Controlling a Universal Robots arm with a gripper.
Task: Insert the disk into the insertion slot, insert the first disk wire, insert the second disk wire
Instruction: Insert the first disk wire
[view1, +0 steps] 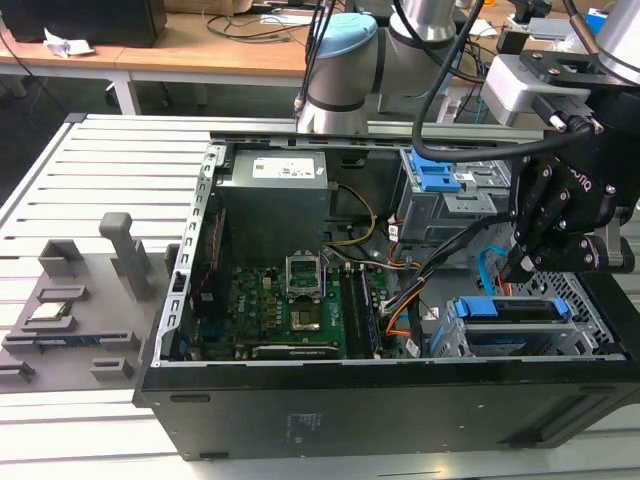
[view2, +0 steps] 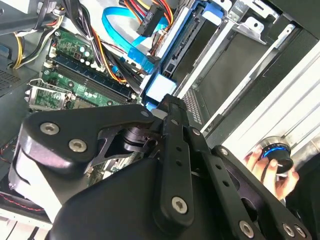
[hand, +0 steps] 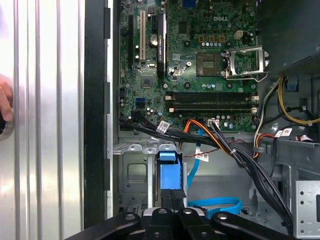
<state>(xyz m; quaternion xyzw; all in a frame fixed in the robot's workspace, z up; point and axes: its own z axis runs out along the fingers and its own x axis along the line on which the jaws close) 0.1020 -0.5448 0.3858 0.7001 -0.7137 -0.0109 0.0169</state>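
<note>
The case lies open on the slatted table. The arm reaches over it from the far side. The disk sits in the slot, at the near corner of the case on the exterior view's right. Its blue carrier shows along the top of the silver cage. The taller bay with blue tabs stands behind it, further into the case.

The gripper hangs just above the disk's end nearest the motherboard. In the first wrist view its two fingers lie side by side, drawn together with nothing seen between them. Their tips meet the blue end of the disk. They may be pressing on the carrier or only hovering at it; the angle does not settle that. The second wrist view shows the same closed gripper ending at the blue tab of the disk.

A blue flat cable loops loose on the case floor beside the slot. Black and orange wires run across above it from the motherboard. Outside the case, a hand rests on a round knob with a blue ring.
</note>
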